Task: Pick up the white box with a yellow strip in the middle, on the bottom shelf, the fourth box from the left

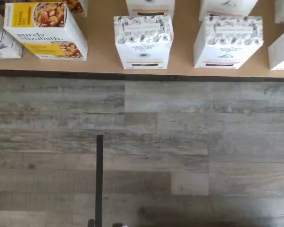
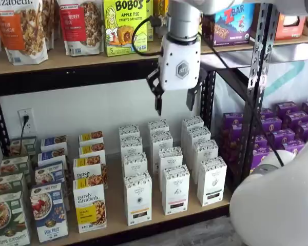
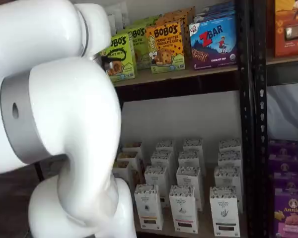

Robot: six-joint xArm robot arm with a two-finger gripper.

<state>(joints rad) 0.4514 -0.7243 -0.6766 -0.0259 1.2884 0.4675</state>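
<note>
The white box with a yellow strip (image 2: 137, 198) stands upright on the bottom shelf (image 2: 159, 216), its long axis vertical and its printed face turned out toward the open front of the rack. It is the front box of its file, with matching white boxes lined up behind it toward the back wall. In a shelf view it sits well below the jaws and a little to their left, near the shelf's front edge. In the wrist view the same box (image 1: 143, 41) shows from above, its patterned top nearest the camera and its front face with the thin yellow strip low down, just behind the shelf edge (image 1: 142, 73).

The gripper (image 2: 173, 98) hangs in the air between the upper board and the bottom shelf, fingers pointing down. The two black fingers stand spread wide, with the white back wall visible through the gap between them. Nothing is pinched and nothing touches them. A yellow-banded granola box (image 2: 90, 207) stands just left of the white box, and another white box (image 2: 175, 188) just right of it, both far beneath the jaws. In the other shelf view the white arm (image 3: 59, 114) fills the left half and hides the gripper.
</note>
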